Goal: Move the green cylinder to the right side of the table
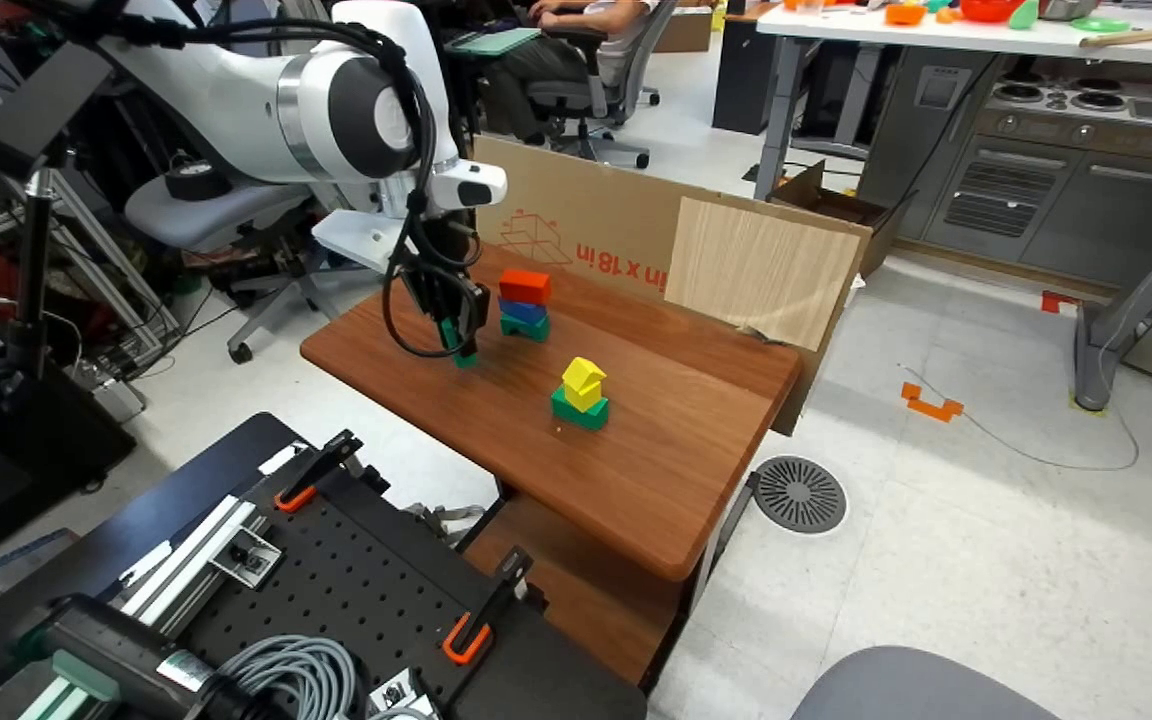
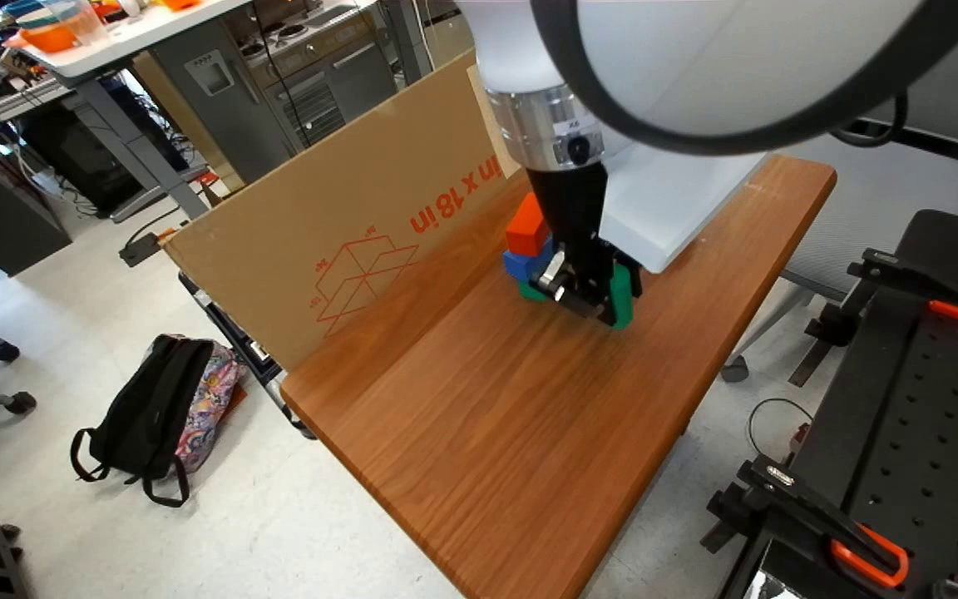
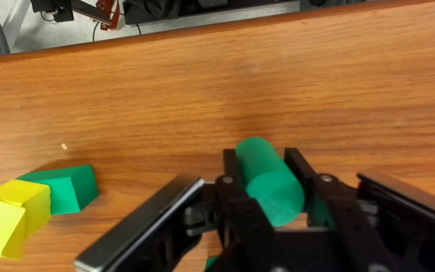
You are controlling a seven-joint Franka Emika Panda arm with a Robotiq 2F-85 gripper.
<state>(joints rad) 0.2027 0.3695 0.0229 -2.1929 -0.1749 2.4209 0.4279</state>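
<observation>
Note the green cylinder (image 3: pixel 272 179) clamped between the fingers (image 3: pixel 230 166), with contact against the table (image 3: pixel 145 113) below them unconfirmed; lift straight up before any sideways travel, pass well clear of the red-and-blue stack (image 1: pixel 524 305) near the fingers, and lower squarely before easing the grip apart.

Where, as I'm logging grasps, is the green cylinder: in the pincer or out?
In: the wrist view shows the green cylinder between the fingers of the pincer.
</observation>
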